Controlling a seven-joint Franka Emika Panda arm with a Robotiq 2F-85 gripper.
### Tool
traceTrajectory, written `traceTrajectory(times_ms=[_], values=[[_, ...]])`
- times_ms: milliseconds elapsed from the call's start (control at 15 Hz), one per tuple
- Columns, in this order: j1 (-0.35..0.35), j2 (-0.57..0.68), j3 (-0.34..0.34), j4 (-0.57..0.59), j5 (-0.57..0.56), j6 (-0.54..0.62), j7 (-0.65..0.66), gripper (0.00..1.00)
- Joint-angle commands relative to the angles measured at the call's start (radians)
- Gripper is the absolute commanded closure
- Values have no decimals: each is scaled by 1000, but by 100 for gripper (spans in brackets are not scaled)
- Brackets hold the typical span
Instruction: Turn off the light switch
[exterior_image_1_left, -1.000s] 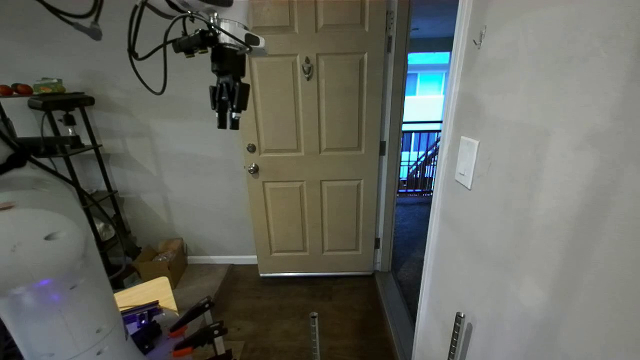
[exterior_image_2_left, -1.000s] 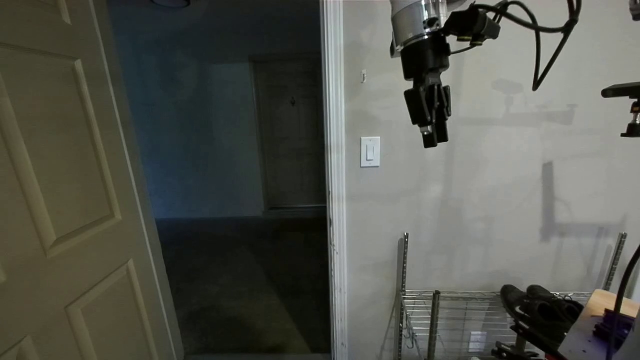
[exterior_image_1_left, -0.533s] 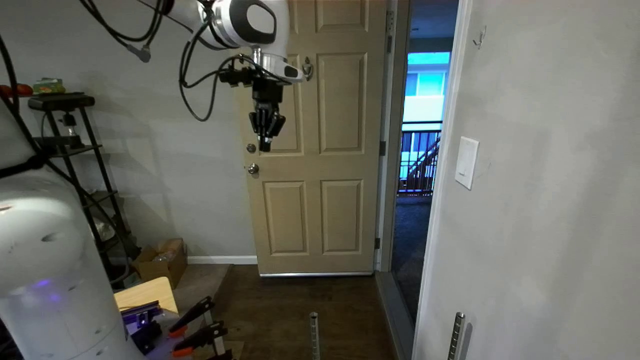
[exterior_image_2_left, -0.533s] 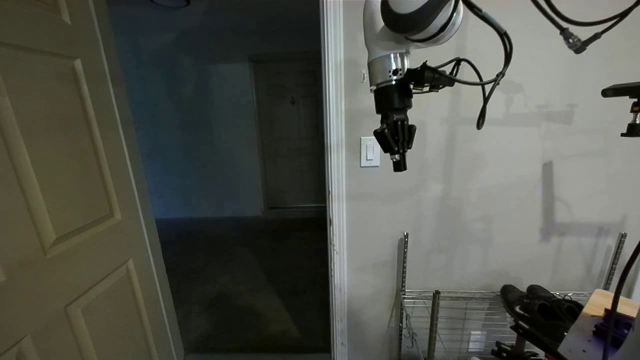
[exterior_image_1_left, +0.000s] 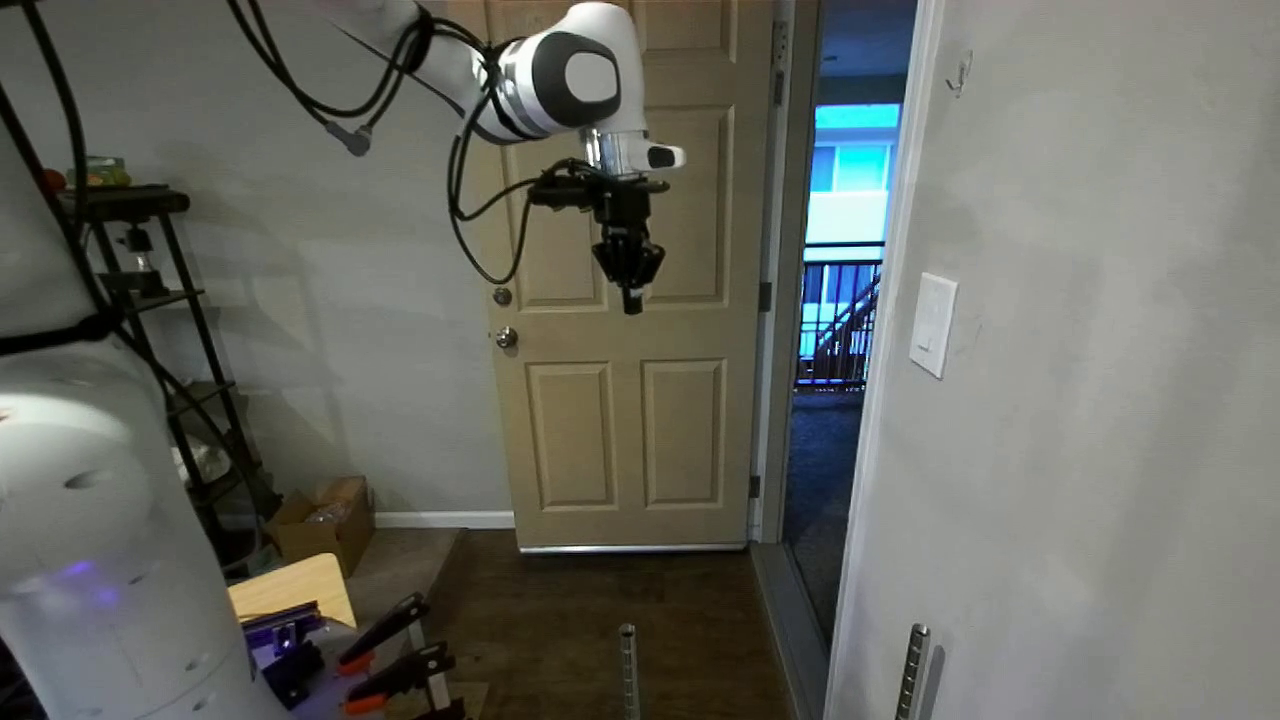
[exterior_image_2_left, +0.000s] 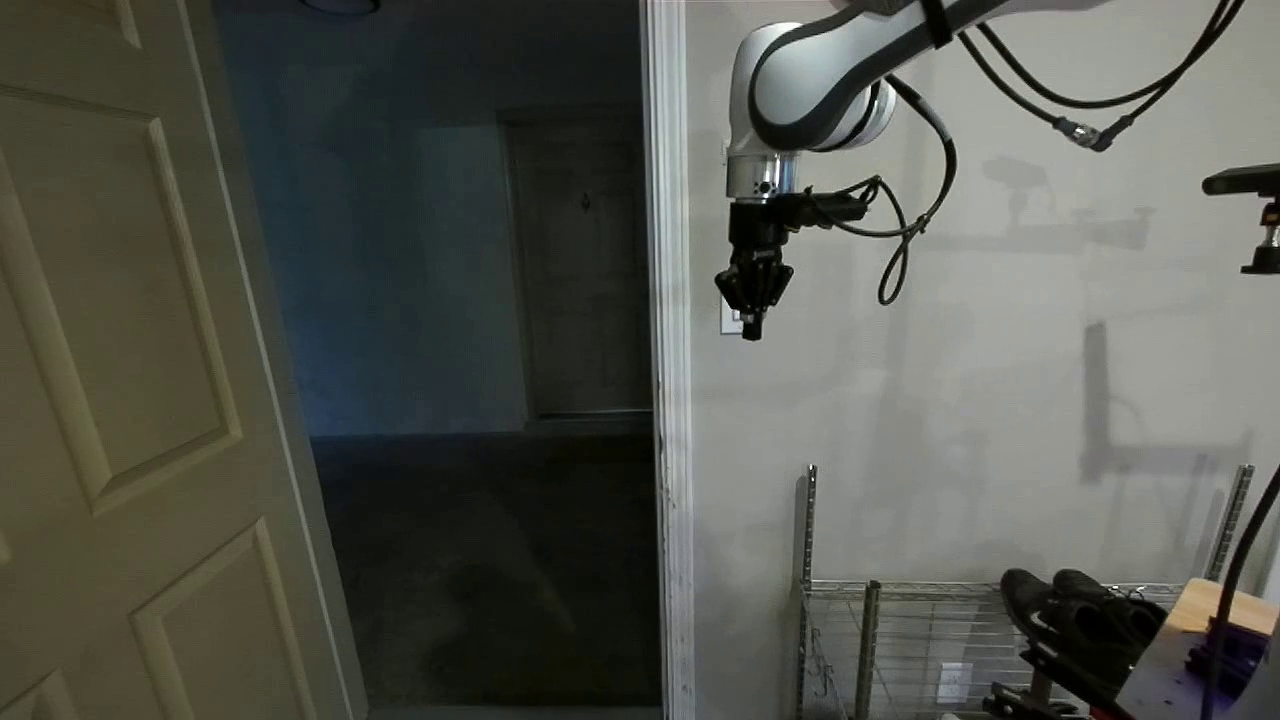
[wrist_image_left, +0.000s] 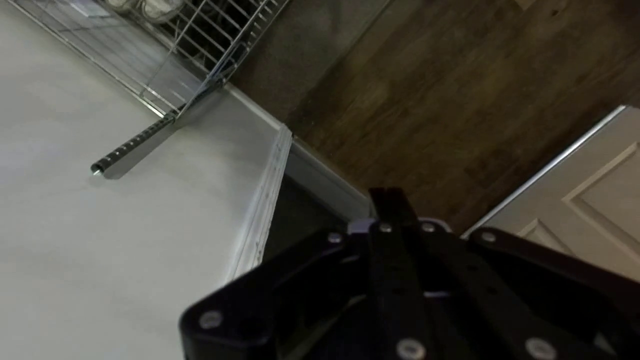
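Robotiq gripper (exterior_image_1_left: 633, 303), pressed together, hangs in an exterior view well left of the light switch (exterior_image_1_left: 933, 326) on the wall (exterior_image_1_left: 1100, 450) right of the door frame (exterior_image_1_left: 886, 330). Approach appears partway; pressing the switch off seems left to do.

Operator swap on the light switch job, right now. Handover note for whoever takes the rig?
Gripper: jaws shut, pointing down, nothing seen between them.
Light switch: on the wall beside the door frame. The gripper partly covers it in an exterior view, but the two are apart.
Done: jaws shut; no contact with the switch at this moment.
Left: probably bring the shut jaws over to the switch, press it off, then back away. Which way is off can't be read from these views.
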Motion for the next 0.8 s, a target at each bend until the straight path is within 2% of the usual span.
traceTrajectory(times_ms=[0, 267, 733], values=[[-32, 78, -23, 63, -105, 104, 35, 96], [-62, 166, -77, 145, -184, 193, 96, 96], [-66, 261, -147, 280, -210, 215, 179, 97]])
